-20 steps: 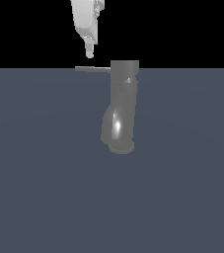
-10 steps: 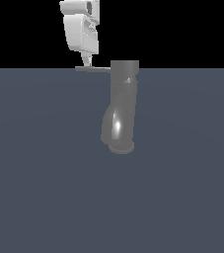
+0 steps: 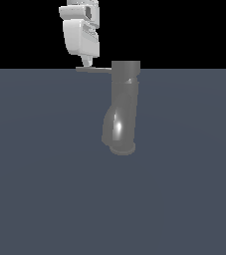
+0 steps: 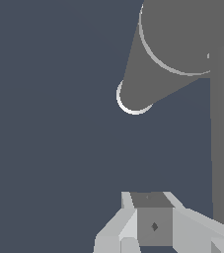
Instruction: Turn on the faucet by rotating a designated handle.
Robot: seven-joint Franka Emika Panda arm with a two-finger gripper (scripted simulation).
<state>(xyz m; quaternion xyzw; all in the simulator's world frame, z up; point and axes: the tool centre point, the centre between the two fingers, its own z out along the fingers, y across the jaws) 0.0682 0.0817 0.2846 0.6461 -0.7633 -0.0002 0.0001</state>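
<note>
Tool (image 3: 86, 62) lower than half second ago, tip at handle (image 3: 93, 69) outer end; finger spread indiscernible. Handle level, joining faucet (image 3: 122, 107) top beside tool.

Glossy grey metal faucet (image 3: 120, 114), slim metal handle (image 3: 93, 69), matt white end effector (image 3: 86, 62).

A flat dark grey-blue floor (image 3: 45, 189) carries only the faucet (image 3: 120, 114).
</note>
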